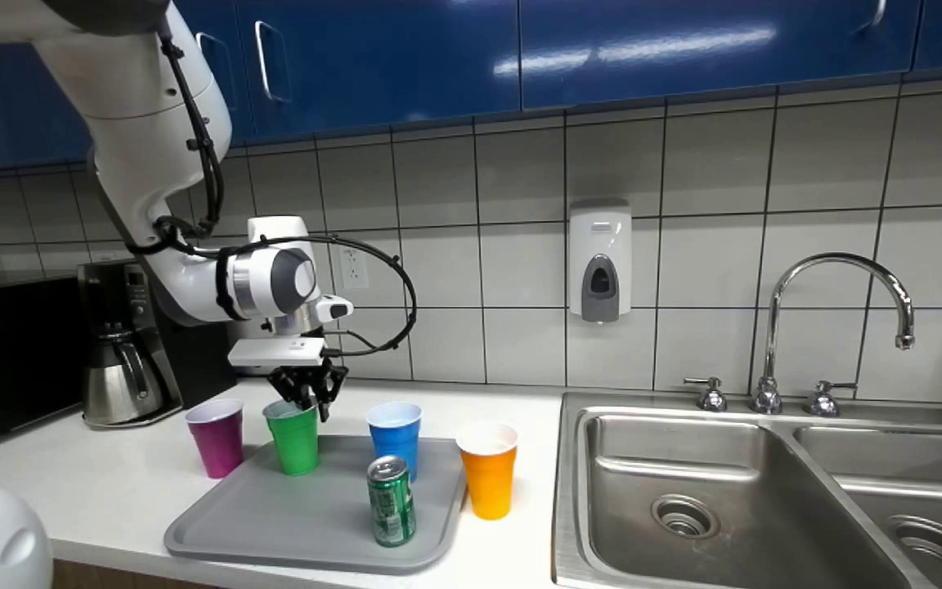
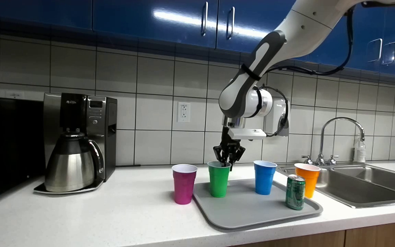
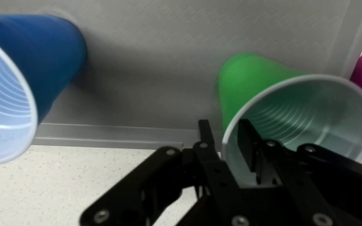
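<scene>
One gripper (image 3: 224, 125), black, its two fingers standing apart: one inside the green cup (image 2: 218, 181), the other outside, the rim between them with a gap on either side; nothing clamped.

One worktop (image 2: 115, 212), white and speckled, below the gripper.

One double sink (image 1: 634, 466), steel, well apart from the gripper, toward its outer finger's side.

One grey tray (image 2: 245, 207), beneath the gripper.

The green cup, upright on the tray, directly under the gripper. Judged light, thin-walled and springy; likely to buckle under a hard squeeze, slide on its smooth outside, or tip if knocked; hardly fragile. Best held by a gentle pinch across the wall, just below the rim.

One blue cup (image 2: 264, 178), upright on the tray, near the gripper, outer finger's side.

One purple cup (image 2: 183, 187), off the tray, just past the green one, inner finger's side.

One orange cup (image 1: 489, 483), off the tray, farther from the gripper than the blue.

One drink can (image 1: 392, 503), green, on the tray, diagonally across from the gripper.
</scene>
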